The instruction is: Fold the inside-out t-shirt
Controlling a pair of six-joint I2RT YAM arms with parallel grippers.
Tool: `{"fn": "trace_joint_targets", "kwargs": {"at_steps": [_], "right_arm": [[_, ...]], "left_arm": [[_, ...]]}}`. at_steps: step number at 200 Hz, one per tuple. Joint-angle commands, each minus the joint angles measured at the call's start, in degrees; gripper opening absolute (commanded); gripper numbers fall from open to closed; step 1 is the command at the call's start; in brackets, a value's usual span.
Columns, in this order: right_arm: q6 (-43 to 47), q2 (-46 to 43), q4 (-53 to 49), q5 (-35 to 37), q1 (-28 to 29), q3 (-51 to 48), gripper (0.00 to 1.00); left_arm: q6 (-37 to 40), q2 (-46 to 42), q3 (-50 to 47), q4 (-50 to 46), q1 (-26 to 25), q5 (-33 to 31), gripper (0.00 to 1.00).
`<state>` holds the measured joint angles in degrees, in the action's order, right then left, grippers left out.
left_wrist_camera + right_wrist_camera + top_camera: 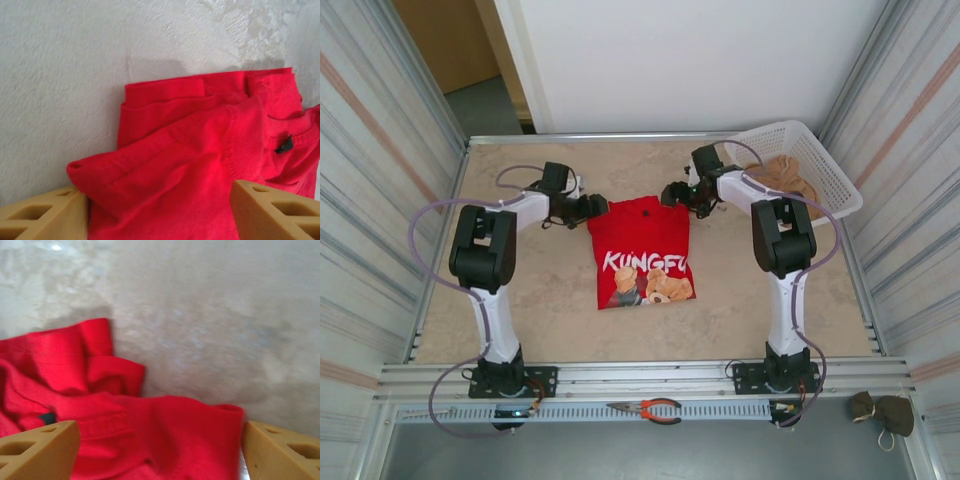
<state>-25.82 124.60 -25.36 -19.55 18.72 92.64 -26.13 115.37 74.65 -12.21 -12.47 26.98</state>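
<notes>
Soft, matt red cloth t-shirt [642, 245]

The t-shirt [642, 255] lies on the table [520, 290], between left end effector [594, 208] and right end effector [673, 193].

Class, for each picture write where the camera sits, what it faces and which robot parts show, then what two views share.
Top external: above and behind the bases, looking down on the table, t-shirt, left arm and right arm.
Left wrist: on the left arm, facing down at the t-shirt; its tan fingers show at the bottom.
Right wrist: likewise, its fingers showing.
Shared: both wrist views show the collar's dark label.
</notes>
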Motion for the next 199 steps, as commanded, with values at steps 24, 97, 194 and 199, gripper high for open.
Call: {"fn": "trace_joint_targets", "kwargs": {"at_steps": [24, 97, 194, 199], "right_arm": [[0.56, 2.42, -0.20, -4.61, 5.15, 0.10, 0.73], [-3.54, 4.32, 3.53, -7.28, 3.34, -0.88, 0.53], [-10.23, 3.16, 12.01, -16.82, 1.07, -2.87, 0.00], [-11.09, 2.47, 13.26, -17.28, 0.71, -3.76, 0.00]], "left_arm": [[0.00, 1.91, -1.00, 3.53, -2.38, 3.01, 0.63], [-1.27, 3.57, -0.20, 4.54, -1.58, 1.71, 0.23], [-3.79, 7.00, 2.03, 10.36, -0.91, 8.56, 0.00], [-4.09, 6.75, 1.86, 10.80, -0.64, 9.05, 0.00]]}}
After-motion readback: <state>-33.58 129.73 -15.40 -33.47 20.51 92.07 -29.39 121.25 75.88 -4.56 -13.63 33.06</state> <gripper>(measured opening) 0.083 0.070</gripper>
